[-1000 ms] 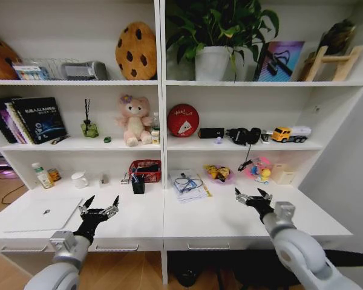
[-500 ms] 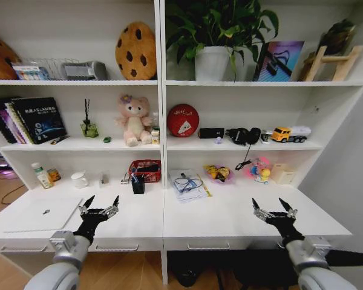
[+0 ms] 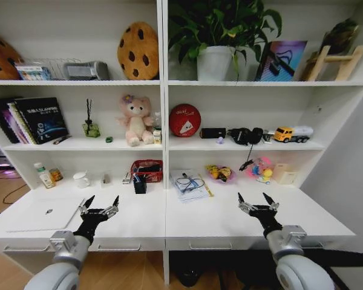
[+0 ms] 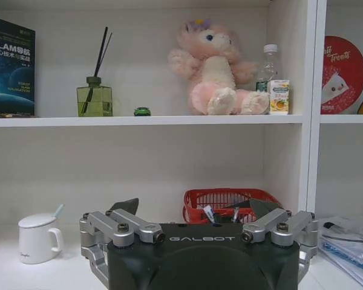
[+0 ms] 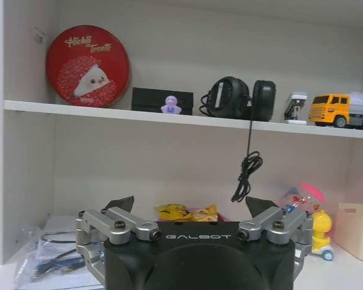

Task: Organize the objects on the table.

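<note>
Silver laptop (image 3: 43, 212) lies flat at the table's (image 3: 218, 220) left end, near the front edge. Left gripper (image 3: 99, 204) hovers just right of it, fingers spread, holding nothing. Right gripper (image 3: 256, 201) hangs over the right half's front edge, also spread and empty. Left wrist view adds the green toy car (image 4: 142, 111) on the shelf above, beside the reed diffuser (image 4: 94, 95).

Laptop (image 3: 43, 212) lay at the worktop's (image 3: 218, 220) left end, mug (image 3: 81, 179) behind it. Basket (image 3: 147, 170) sat at the back near the middle, pen cup (image 3: 140, 184) just before it. Toy car (image 3: 109, 139) sat on the shelf above, left of the plush (image 3: 135, 119).
</note>
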### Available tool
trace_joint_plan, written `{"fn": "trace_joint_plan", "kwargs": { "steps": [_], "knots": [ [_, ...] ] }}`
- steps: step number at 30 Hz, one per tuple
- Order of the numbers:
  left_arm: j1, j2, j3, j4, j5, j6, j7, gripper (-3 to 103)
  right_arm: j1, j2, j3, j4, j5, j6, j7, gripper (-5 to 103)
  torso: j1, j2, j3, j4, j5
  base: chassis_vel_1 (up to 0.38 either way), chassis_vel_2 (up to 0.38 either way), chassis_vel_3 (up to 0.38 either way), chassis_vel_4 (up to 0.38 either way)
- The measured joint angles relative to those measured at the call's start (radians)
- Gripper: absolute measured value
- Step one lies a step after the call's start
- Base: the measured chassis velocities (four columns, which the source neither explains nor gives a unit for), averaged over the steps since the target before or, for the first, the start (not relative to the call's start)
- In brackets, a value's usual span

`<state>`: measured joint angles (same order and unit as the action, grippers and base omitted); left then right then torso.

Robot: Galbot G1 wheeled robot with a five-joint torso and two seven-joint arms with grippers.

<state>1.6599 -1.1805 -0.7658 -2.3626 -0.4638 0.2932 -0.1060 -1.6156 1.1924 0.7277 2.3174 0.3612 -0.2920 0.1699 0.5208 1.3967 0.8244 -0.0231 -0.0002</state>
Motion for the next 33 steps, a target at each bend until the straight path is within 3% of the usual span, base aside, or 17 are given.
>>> {"fn": "trace_joint_plan", "kwargs": {
  "steps": [21, 28, 30, 31, 33],
  "knots": [
    [0.0, 0.0, 0.0, 0.0, 0.0, 0.0, 0.0, 100, 0.024, -0.005, -0.046, -0.011, -0.031, -0.004, 0.008, 100, 0.0, 0.0, 0.0, -0.0001, 0.0008, 0.27, 0.279, -0.29, -0.274],
    [0.0, 0.0, 0.0, 0.0, 0.0, 0.0, 0.0, 100, 0.038, -0.009, -0.048, -0.024, -0.026, -0.003, 0.011, 100, 0.0, 0.0, 0.0, 0.0, -0.0009, 0.357, 0.356, -0.356, -0.365],
    [0.0, 0.0, 0.0, 0.0, 0.0, 0.0, -0.001, 100, 0.042, -0.011, -0.048, -0.025, -0.022, -0.003, 0.011, 100, 0.001, 0.0, 0.0, 0.0008, 0.0001, 0.359, 0.386, -0.37, -0.339],
    [0.0, 0.0, 0.0, 0.0, 0.0, 0.0, 0.0, 100, 0.043, -0.012, -0.047, -0.027, -0.02, -0.003, 0.013, 100, 0.0, 0.0, 0.0, -0.0003, 0.0018, 0.352, 0.386, -0.353, -0.372],
    [0.0, 0.0, 0.0, 0.0, 0.0, 0.0, 0.0, 100, 0.05, -0.012, -0.05, -0.03, -0.017, 0.004, 0.021, 100, 0.0, 0.0, 0.0, 0.0, -0.0015, 0.335, 0.335, -0.35, -0.351]
  ]
}}
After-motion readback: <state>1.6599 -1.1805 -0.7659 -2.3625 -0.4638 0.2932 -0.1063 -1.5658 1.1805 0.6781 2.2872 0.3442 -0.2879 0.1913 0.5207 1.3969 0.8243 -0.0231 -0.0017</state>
